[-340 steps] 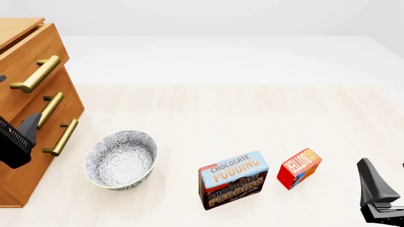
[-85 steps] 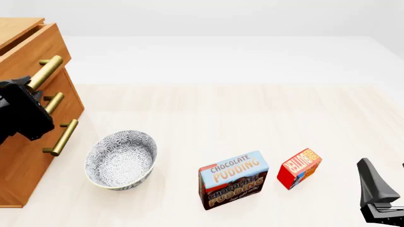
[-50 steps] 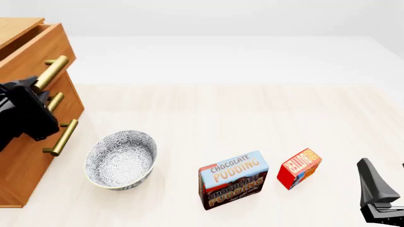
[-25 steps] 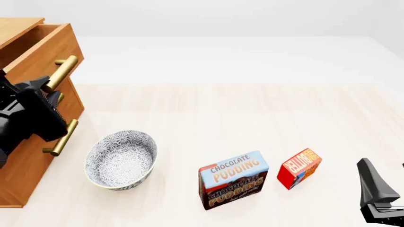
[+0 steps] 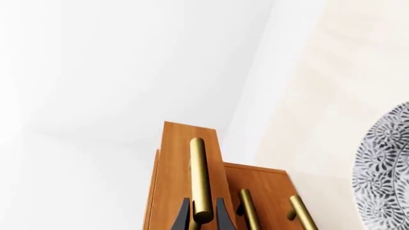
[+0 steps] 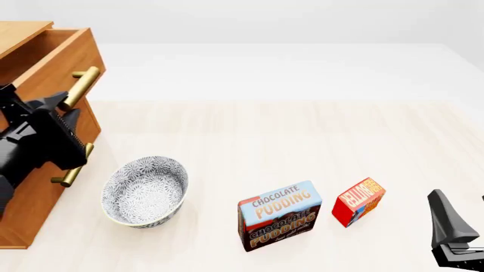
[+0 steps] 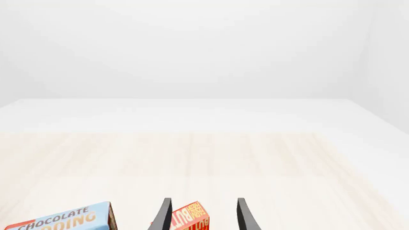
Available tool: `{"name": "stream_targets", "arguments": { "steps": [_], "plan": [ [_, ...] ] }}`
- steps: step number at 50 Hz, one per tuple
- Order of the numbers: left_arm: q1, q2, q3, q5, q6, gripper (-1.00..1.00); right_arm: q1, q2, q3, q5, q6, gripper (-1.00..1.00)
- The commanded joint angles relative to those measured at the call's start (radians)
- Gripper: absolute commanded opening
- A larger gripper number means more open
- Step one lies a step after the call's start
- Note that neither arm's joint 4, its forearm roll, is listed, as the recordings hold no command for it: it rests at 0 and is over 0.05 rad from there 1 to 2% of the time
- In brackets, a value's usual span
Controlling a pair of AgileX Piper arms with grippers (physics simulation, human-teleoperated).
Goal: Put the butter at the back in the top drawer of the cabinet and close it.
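Observation:
The cabinet (image 6: 26, 192) stands at the table's left edge. Its top drawer (image 6: 53, 67) is pulled part-way out, and my left gripper (image 6: 67, 109) is shut on the drawer's brass handle (image 6: 81, 86). The left wrist view shows the two fingers closed around that handle (image 5: 199, 182) on the top drawer (image 5: 174, 182). The butter (image 6: 359, 201), a small red box, lies at the front right beside the pudding box. My right gripper (image 6: 458, 198) hangs open near the front right corner, to the right of the butter and apart from it. In the right wrist view the butter (image 7: 190, 218) shows ahead between the open fingers (image 7: 164, 215).
A blue-and-brown Chocolate Pudding box (image 6: 280, 215) stands left of the butter. A patterned bowl (image 6: 145, 191) sits in front of the cabinet's lower drawers, close to the left arm. The two lower drawers are shut.
The left gripper has moved out from the cabinet, to the right, with the handle in it, and the top drawer has slid further out. The right arm, butter, pudding box and bowl have not moved.

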Motion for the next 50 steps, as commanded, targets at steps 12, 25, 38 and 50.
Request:
{"name": "stream_targets", "arguments": {
  "steps": [12, 25, 38, 50],
  "plan": [
    [-0.061, 0.035, 0.049, 0.038, -0.011, -1.00, 0.000, 0.000, 0.000, 0.000, 0.000, 1.00],
    [-0.061, 0.035, 0.049, 0.038, -0.011, -1.00, 0.000, 0.000, 0.000, 0.000, 0.000, 1.00],
    [-0.061, 0.035, 0.049, 0.038, -0.011, 1.00, 0.000, 0.000, 0.000, 0.000, 0.000, 1.00],
    [-0.061, 0.035, 0.049, 0.038, -0.011, 1.00, 0.000, 0.000, 0.000, 0.000, 0.000, 1.00]
  ]
}}
